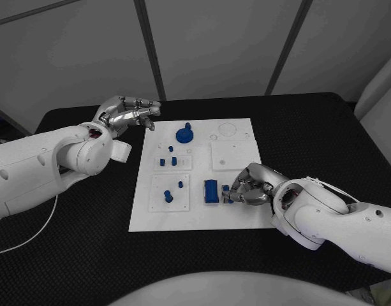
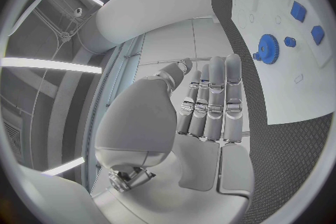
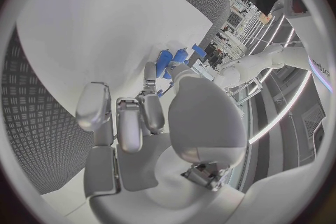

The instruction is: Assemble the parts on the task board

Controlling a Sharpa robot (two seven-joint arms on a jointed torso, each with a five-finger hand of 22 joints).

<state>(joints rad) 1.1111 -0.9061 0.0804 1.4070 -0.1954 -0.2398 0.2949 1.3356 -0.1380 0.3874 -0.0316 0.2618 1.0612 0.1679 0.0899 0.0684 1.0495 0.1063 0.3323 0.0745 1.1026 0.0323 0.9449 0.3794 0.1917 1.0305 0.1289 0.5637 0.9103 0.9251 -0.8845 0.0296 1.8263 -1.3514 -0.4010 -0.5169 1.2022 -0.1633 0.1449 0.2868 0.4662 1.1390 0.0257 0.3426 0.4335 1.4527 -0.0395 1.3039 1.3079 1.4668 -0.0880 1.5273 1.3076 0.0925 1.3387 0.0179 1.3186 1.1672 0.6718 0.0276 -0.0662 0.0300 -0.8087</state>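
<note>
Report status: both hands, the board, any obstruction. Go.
Left hand off the task board's far-left corner, holding nothing. Right hand on the board's near right, fingers at a blue part; grip unclear. Nothing in the way.

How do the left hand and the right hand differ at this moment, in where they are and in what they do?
The left hand is off the task board, over the black table beyond its far left corner; the right hand is over the board's near right part. The left hand holds nothing, fingers curled in; the right hand's fingers are at a blue part, though a grip is unclear. Both are silver, on white arms.
</note>
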